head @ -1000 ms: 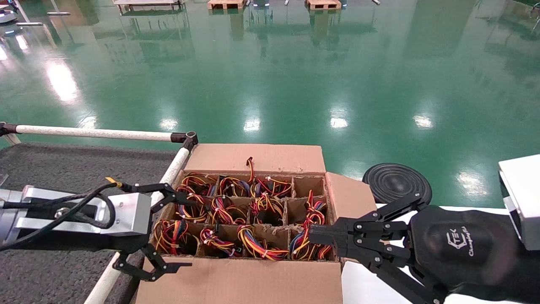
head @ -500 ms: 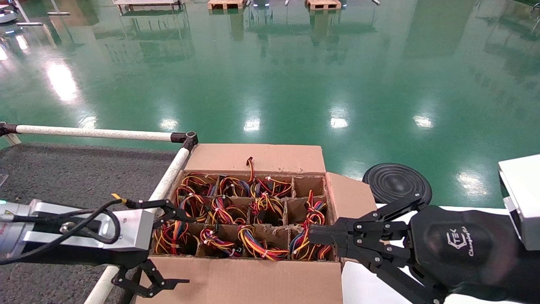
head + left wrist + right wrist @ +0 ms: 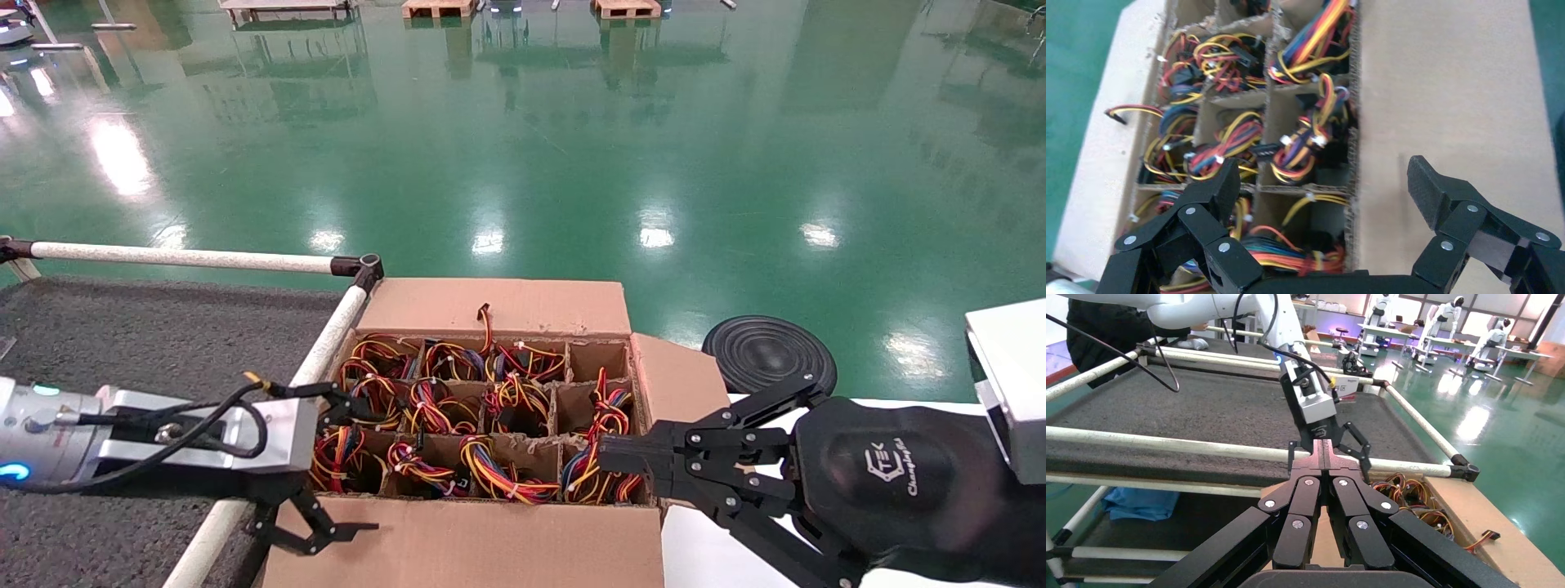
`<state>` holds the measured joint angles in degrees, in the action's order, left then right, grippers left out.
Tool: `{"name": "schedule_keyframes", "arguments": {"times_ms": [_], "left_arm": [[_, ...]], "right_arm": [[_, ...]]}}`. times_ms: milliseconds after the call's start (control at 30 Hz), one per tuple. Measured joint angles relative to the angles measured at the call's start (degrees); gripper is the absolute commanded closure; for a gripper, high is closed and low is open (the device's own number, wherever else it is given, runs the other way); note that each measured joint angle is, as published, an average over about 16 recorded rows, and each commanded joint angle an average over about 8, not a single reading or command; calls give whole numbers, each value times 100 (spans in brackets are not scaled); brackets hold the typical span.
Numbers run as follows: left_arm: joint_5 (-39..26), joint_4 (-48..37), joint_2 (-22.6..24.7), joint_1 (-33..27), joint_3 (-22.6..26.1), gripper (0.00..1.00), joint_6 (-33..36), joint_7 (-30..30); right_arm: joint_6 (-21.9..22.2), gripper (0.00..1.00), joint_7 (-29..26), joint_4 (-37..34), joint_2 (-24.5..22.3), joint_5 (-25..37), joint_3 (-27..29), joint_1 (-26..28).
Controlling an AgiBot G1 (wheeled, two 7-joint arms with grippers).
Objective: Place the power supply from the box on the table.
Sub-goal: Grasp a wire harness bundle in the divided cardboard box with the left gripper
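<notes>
The box [image 3: 490, 306] is a brown cardboard carton with open flaps and a divider grid. Its cells hold bundles of red, yellow and orange wires. No grey case of a power supply shows under them. My left gripper [image 3: 359, 469] is open over the near-left corner cell. One finger is above the wire bundle [image 3: 337, 457] there and the other is over the near flap. In the left wrist view that gripper [image 3: 1324, 177] straddles the cell wall and the flap [image 3: 1450, 92]. The right gripper [image 3: 603, 457] is shut and empty at the box's near-right corner. The dark grey table [image 3: 122, 327] lies left of the box.
A white tube rail [image 3: 327, 335] with black joints runs between table and box. A black round disc [image 3: 768, 351] and a white block [image 3: 1009, 367] sit at the right by a smooth white surface [image 3: 703, 555]. Green floor lies beyond.
My left gripper has come down, nearer to me and slightly right, toward the box's near-left corner, staying open. The right arm has not moved.
</notes>
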<state>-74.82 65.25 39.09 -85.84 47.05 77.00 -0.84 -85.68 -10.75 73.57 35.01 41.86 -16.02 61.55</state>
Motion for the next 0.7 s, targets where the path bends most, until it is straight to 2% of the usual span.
{"name": "schedule_keyframes", "arguments": {"times_ms": [700], "left_arm": [[10, -401, 279, -193, 104, 0, 5, -252]], "right_arm": [[0, 100, 0, 0, 0, 0, 0, 0]]}}
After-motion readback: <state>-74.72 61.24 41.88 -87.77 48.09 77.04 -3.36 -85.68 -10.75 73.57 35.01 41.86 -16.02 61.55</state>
